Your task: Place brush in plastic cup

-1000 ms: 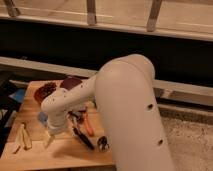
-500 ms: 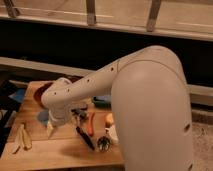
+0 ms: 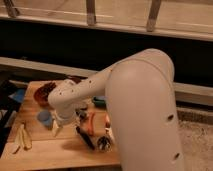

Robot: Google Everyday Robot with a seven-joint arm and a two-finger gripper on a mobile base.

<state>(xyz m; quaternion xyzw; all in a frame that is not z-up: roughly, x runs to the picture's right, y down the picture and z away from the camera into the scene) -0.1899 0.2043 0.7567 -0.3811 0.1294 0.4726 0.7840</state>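
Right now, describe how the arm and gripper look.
The arm is a thick, smooth, off-white shell of rounded, tube-like segments, with small dark dots along its sides. No cables or lettering show. The gripper, at the arm's narrow end low over the table beside the blue cup, is the same pale colour.
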